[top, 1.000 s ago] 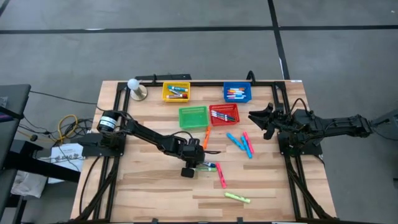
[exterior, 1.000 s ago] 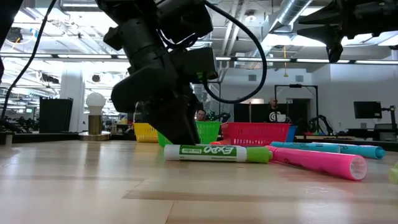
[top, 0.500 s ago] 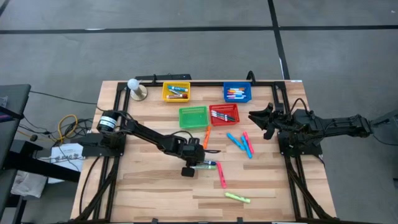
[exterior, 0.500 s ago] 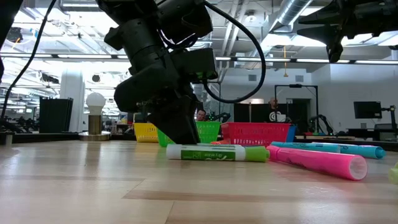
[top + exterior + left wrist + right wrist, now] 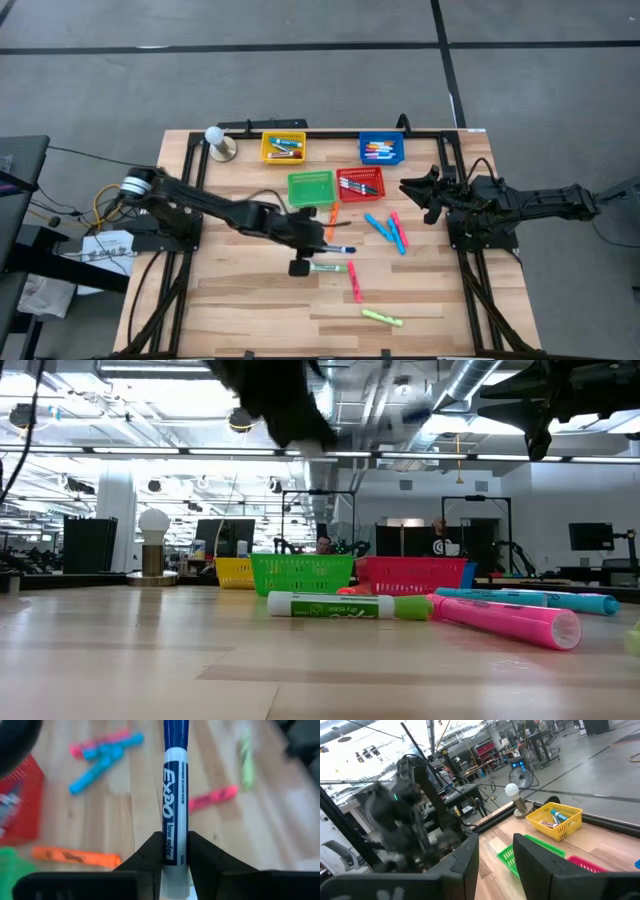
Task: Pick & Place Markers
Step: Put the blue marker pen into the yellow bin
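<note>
**Blue marker clamped at one end, lifted clear of the counter**

The white-barrelled blue-capped marker (image 5: 175, 805) is clamped in the left tool (image 5: 170, 851) above the counter's (image 5: 240, 300) middle; held only near one end, it could pivot or slip out during transport. The right tool (image 5: 412, 190), fingers slightly apart and empty, waits at the right edge. Counted: four mesh baskets; seven markers loose on the counter.

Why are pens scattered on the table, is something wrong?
Nothing looks broken. Loose markers lie on the table awaiting sorting into baskets. The left gripper is shut on a blue marker.
</note>
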